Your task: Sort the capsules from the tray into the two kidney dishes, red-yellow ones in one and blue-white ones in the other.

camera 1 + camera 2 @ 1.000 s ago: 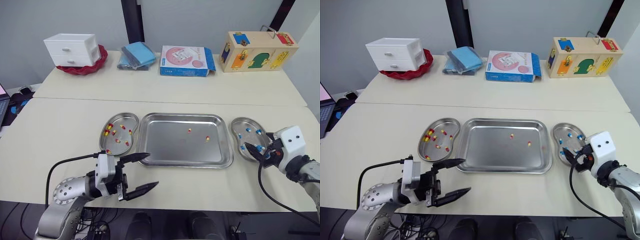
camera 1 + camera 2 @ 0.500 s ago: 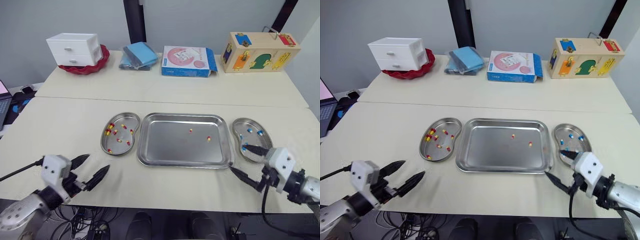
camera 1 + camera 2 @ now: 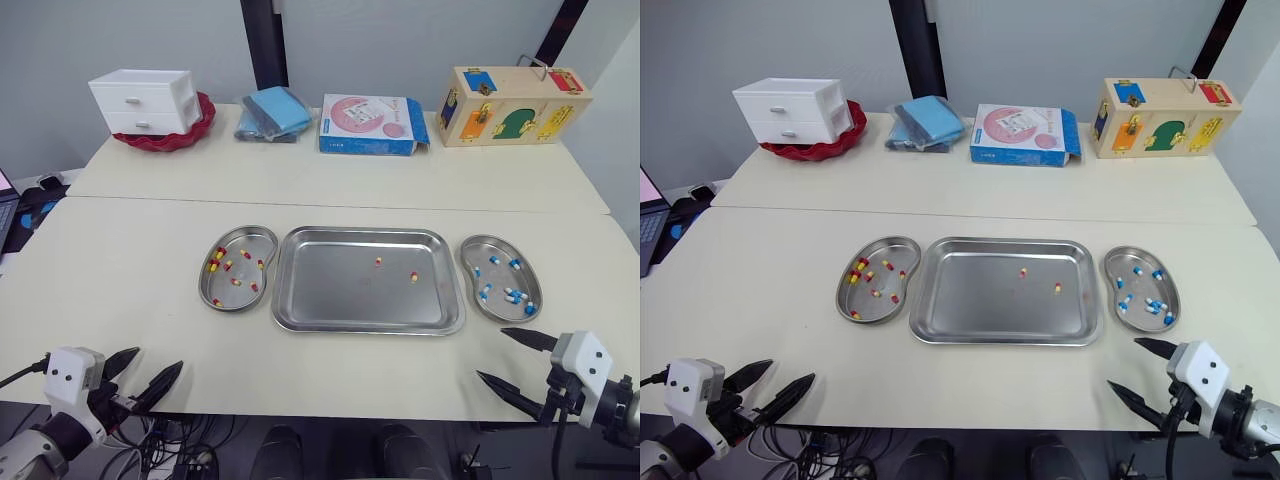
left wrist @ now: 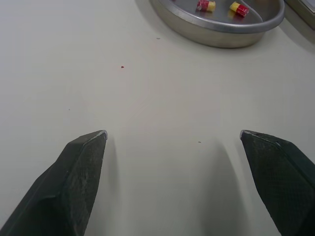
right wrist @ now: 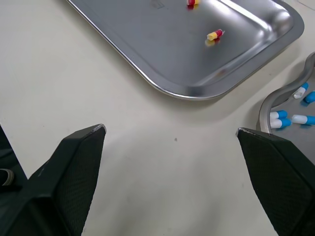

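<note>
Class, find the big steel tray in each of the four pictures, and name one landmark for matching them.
Left eye view: the tray lies in the centre, between left dish and right dish.
Right eye view: centre too.
Left wrist view: seemingly a sliver of its rim beyond the left dish.
Right wrist view: its near corner, beside the right dish.
Landmark: the two red-yellow capsules in it, in both eye views and the right wrist view.

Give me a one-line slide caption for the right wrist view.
Open right gripper faces the tray holding two red-yellow capsules, beside a kidney dish of blue-white capsules.
</note>
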Tool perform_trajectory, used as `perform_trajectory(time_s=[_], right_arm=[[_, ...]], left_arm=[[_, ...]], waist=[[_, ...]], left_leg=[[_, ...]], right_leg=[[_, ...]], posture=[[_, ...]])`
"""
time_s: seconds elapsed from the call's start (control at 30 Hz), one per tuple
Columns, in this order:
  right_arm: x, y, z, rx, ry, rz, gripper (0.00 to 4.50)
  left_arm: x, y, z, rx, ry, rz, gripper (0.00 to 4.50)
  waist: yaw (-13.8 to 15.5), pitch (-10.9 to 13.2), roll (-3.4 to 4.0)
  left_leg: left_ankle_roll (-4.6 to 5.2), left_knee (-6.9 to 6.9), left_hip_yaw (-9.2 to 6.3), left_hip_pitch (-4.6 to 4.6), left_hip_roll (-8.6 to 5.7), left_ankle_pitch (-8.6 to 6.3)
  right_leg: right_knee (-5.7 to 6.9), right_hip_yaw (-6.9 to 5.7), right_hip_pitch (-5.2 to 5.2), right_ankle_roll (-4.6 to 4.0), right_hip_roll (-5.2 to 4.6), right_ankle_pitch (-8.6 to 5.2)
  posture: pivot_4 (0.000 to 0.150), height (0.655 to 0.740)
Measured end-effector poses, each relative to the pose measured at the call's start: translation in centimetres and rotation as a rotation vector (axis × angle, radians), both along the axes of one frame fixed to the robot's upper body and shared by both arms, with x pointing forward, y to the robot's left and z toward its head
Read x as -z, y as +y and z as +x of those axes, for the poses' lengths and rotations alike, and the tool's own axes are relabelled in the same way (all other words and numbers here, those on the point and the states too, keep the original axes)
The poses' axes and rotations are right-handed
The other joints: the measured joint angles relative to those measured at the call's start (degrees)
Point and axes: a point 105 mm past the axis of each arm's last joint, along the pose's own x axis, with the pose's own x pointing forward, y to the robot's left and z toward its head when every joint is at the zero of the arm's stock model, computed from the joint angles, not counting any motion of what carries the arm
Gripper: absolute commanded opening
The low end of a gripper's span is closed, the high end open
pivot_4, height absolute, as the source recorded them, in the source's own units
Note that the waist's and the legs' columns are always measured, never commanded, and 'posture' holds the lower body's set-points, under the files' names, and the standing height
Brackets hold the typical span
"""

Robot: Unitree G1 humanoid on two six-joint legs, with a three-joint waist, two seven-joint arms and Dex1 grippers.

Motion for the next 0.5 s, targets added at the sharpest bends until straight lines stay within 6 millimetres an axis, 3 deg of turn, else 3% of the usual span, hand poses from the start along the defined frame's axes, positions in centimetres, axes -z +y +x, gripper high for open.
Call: perform_trajectory(time_s=[0.3, 0.5], right_arm=[[0.5, 0.0, 0.1, -0.003, -0.002, 0.015, 4.49], [1.3, 1.8, 0.0, 0.001, -0.033, 0.095, 4.49]], left_arm=[[-1.2, -1.0, 0.4, 0.049, -0.034, 0.031, 4.5], [-6.0, -7.5, 4.5, 0.353, -0.202, 0.062, 4.5]], waist=[[0.19, -0.01, -0.07], [0.33, -0.02, -0.02]], left_leg=[[0.0, 0.01, -0.03, 0.0, 0.0, 0.0], [-0.01, 0.02, -0.05, 0.03, -0.01, 0.0]], right_leg=[[-0.03, -0.03, 0.03, 0.0, 0.0, 0.0], [-0.04, -0.06, 0.15, 0.02, -0.01, 0.01]], posture=[[0.15, 0.74], [0.15, 0.74]])
